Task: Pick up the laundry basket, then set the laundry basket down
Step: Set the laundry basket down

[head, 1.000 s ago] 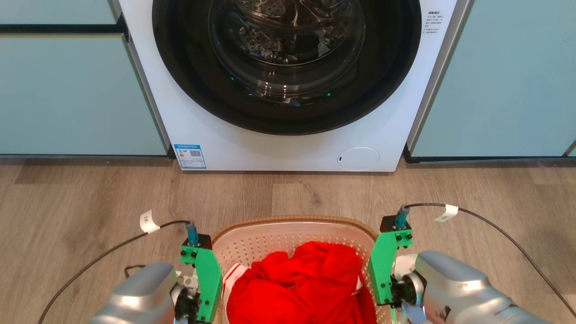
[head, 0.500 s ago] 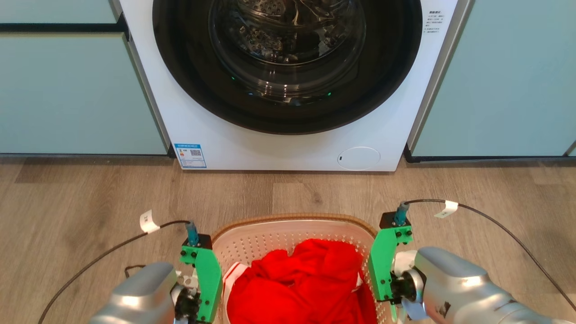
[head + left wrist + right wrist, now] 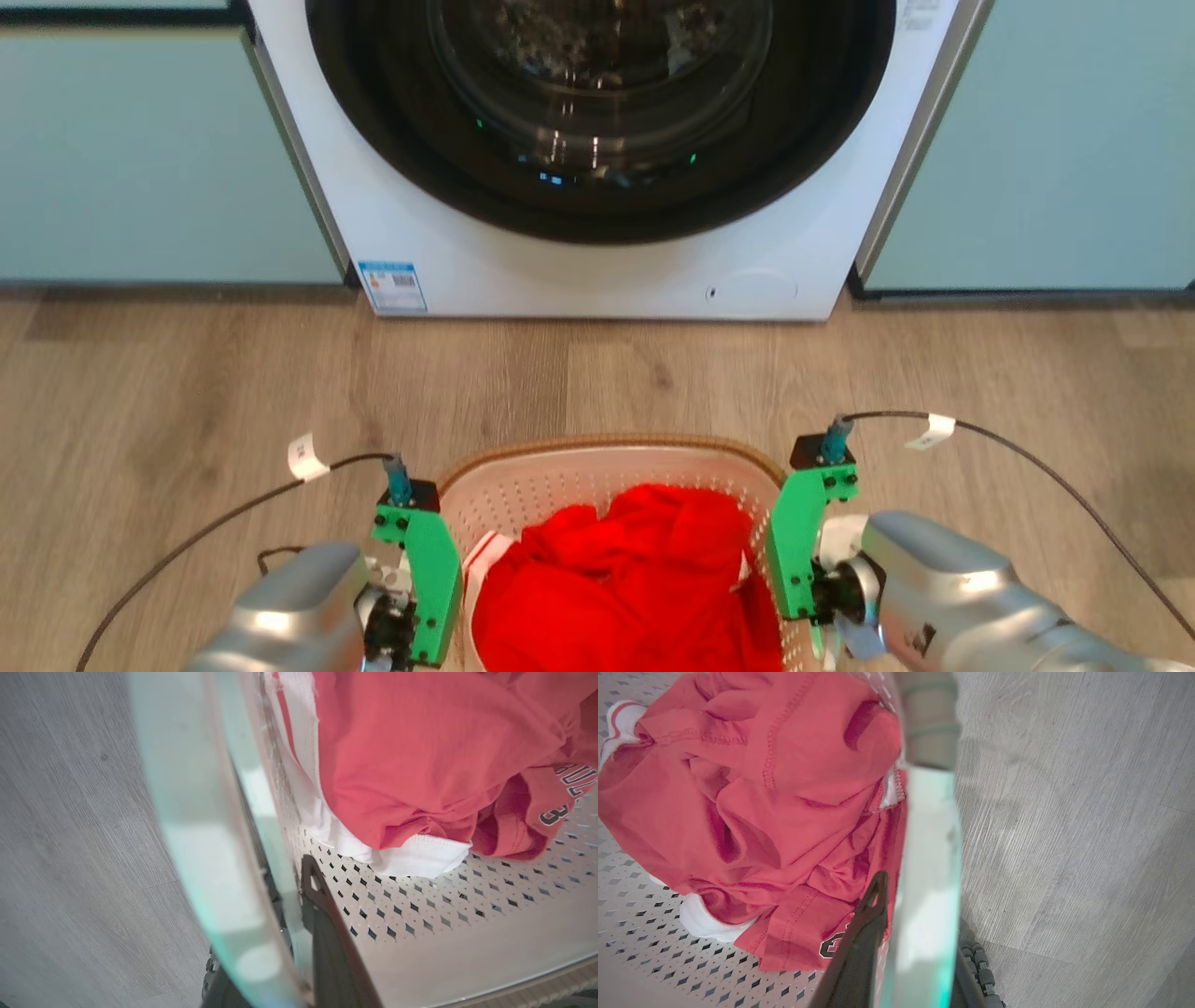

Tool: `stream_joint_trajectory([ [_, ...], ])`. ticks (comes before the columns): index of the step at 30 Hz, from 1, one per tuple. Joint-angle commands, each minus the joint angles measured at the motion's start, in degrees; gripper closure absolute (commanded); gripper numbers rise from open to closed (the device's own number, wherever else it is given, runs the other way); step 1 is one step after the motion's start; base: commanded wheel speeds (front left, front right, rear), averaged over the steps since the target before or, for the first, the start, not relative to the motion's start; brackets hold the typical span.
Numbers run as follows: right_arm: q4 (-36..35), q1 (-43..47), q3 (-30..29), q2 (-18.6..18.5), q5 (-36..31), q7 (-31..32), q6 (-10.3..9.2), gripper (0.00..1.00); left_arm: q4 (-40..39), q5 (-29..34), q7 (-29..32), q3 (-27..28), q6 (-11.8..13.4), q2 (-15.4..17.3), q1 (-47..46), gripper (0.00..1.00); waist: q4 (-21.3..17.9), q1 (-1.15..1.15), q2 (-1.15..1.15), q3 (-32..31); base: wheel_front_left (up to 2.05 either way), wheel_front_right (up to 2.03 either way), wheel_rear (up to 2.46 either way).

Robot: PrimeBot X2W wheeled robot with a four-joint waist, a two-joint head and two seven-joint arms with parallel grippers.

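Note:
The laundry basket point(image 3: 607, 450), white with perforated walls and a brown woven rim, sits at the bottom middle of the head view with a red and white garment point(image 3: 635, 579) heaped inside. My two arms flank it, one at each short side. In the left wrist view my left gripper point(image 3: 285, 882) is shut on the basket's side rim point(image 3: 205, 826), one dark finger point(image 3: 327, 938) inside the wall. My right gripper point(image 3: 920, 900) is likewise shut on the opposite rim point(image 3: 931, 868), its inner finger point(image 3: 864, 938) against the garment. Whether the base touches the floor I cannot tell.
A white front-loading washing machine point(image 3: 597, 271) with its dark round door stands straight ahead, between pale green cabinets point(image 3: 140, 159) point(image 3: 1046, 159). Wood floor point(image 3: 607, 373) lies between it and the basket. Black cables point(image 3: 187, 551) point(image 3: 1046, 467) arc outward from both wrists.
The whole head view has shifted, so the washer sits higher and more floor shows: the camera moved. Basket and both grippers keep their places relative to each other, still clamped.

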Motion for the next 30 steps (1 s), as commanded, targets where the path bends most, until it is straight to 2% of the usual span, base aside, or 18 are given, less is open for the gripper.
stream_joint_trajectory([
  [1, -2.31, -4.72, 0.1, 1.16, 0.12, -1.69, 0.94, 1.0, -0.92, 0.55, -0.75, 0.3, -0.91, -1.07, -3.8, 1.0, 0.11, 0.0, 0.0, 2.08, 0.0, 0.0, 0.0],
  [16, -0.24, -11.46, 0.34, -1.0, -2.83, -12.63, 0.94, 1.0, 3.54, 3.27, -8.28, 0.45, -0.9, -4.74, -11.67, 1.0, 0.46, 0.0, 0.0, 20.43, 0.0, 0.0, 0.0],
  [30, 4.46, -18.78, -0.68, -1.34, -4.54, -20.51, 0.94, 1.0, 4.09, 6.96, -16.45, 0.36, -0.49, -5.72, -20.2, 1.0, 0.95, 0.0, 0.0, 36.46, 0.0, 0.0, 0.0],
])
